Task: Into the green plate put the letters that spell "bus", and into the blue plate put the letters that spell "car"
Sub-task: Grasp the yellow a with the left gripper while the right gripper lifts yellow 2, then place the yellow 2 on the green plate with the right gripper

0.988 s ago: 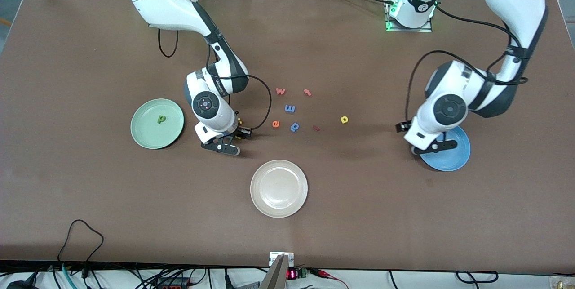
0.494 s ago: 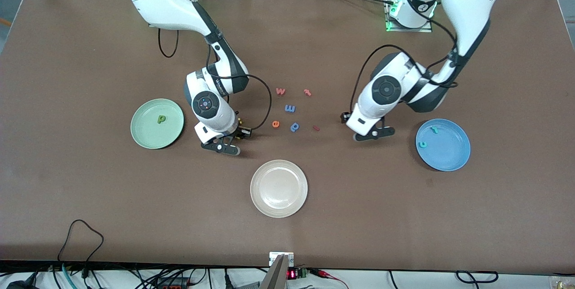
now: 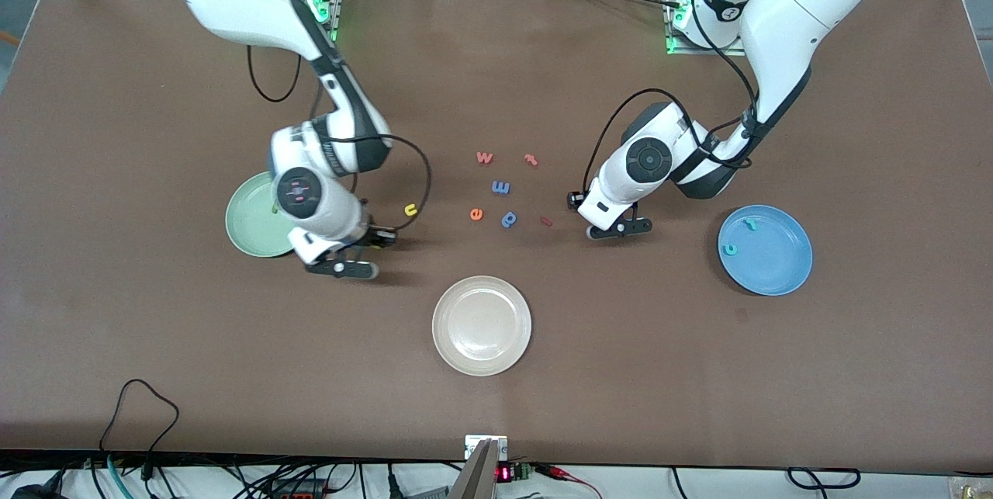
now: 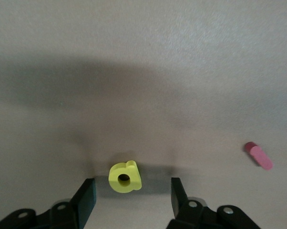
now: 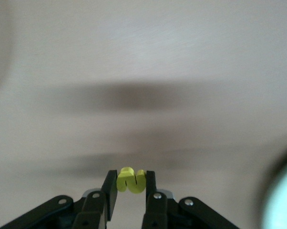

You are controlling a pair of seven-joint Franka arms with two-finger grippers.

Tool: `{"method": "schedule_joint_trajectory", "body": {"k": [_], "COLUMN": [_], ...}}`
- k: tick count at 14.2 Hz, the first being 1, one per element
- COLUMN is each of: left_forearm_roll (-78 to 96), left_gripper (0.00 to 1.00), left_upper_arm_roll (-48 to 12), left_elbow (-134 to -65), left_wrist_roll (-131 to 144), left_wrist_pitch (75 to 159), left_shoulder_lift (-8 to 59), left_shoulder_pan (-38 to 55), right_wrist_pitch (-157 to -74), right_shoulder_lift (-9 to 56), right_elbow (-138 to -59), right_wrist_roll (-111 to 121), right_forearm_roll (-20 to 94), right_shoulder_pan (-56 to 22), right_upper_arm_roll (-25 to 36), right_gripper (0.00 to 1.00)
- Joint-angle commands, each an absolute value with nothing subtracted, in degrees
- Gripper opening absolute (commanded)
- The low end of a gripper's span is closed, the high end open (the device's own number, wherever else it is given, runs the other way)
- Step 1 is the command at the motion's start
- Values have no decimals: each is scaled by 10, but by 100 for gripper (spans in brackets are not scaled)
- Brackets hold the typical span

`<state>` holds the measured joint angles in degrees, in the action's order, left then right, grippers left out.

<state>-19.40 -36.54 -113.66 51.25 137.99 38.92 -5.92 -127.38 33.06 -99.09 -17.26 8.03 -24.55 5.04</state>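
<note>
**Ana:** Start at the jaws. What does the left gripper [image 4: 132,186] have?

**Ben:** Nothing yet. Its jaws stand wide, low over the tabletop [image 3: 155,344], one on each side of the yellow "a" [image 4: 124,177], with a gap on both sides. The letter lies flat. In the front view the gripper hides it.

**Ana:** And the right gripper [image 5: 129,180]?

**Ben:** Its jaws are pinched narrow on a small yellow letter [image 5: 131,180], held by its edges at the very tips. I take it for the "s", since the yellow "u" [image 3: 410,209] lies loose on the tabletop close by. The gripper hangs just beside the green plate [image 3: 247,229], toward the front camera's side of it, and that arm covers part of the plate.

**Ana:** How will these letters handle?

**Ben:** They look like foam: very light, a little squashy, nothing to break. The risk is that one twists or pops out of a shallow pinch. For the "a", I'd close across its round body rather than on the small tab. A centred, gentle squeeze should be enough.

**Ana:** Where does it go?

**Ben:** Into the blue plate [image 3: 783,270], toward the left arm's end, where the teal "c" [image 3: 730,249] and teal "r" [image 3: 749,224] already lie.

**Ana:** Anything in the way?

**Ben:** A small pink piece [image 4: 258,155] lies near the "a" but apart from it. The orange "e" [image 3: 476,213], the blue "p" [image 3: 509,218] and the blue "m" [image 3: 501,188] sit between the two grippers. The cream plate [image 3: 481,355] lies nearest the front camera.
</note>
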Motion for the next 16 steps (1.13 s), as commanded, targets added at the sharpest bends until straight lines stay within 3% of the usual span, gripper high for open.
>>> {"method": "schedule_joint_trajectory", "body": {"k": [1, 3, 7, 8, 9, 10, 11, 12, 16], "left_forearm_roll": [-220, -247, -249, -249, -249, -249, -249, -250, -250], "left_gripper": [65, 51, 38, 32, 23, 17, 16, 16, 16], "left_upper_arm_roll": [-362, -361, -361, -362, -362, -362, -363, -363, -363], "left_elbow": [-1141, -1141, -1141, -1141, -1140, -1138, -1136, -1129, -1054], "left_wrist_roll": [508, 509, 509, 508, 509, 507, 504, 502, 403], "left_wrist_pitch": [1386, 1387, 1387, 1386, 1383, 1379, 1366, 1330, 1117], "left_shoulder_lift": [382, 390, 391, 393, 392, 388, 377, 358, 322], "left_shoulder_pan": [-61, -62, -60, -59, -60, -63, -68, -69, -76], "right_wrist_pitch": [-1234, -1220, -1217, -1218, -1218, -1218, -1218, -1218, -1218], "right_shoulder_lift": [248, 222, 199, 199, 200, 200, 200, 200, 179], "right_elbow": [-1068, -1103, -1158, -1167, -1169, -1169, -1170, -1169, -1165], "right_wrist_roll": [-49, 28, 70, 70, 71, 70, 70, 70, 70], "right_forearm_roll": [74, 74, 57, 55, 55, 55, 55, 55, 55], "right_shoulder_pan": [-168, -124, -83, -78, -77, -77, -77, -77, -79], "right_upper_arm_roll": [40, 38, 37, 37, 37, 37, 37, 37, 36], "right_gripper": [0, 0, 0, 19, 46, 66, 96, 100, 100]}}
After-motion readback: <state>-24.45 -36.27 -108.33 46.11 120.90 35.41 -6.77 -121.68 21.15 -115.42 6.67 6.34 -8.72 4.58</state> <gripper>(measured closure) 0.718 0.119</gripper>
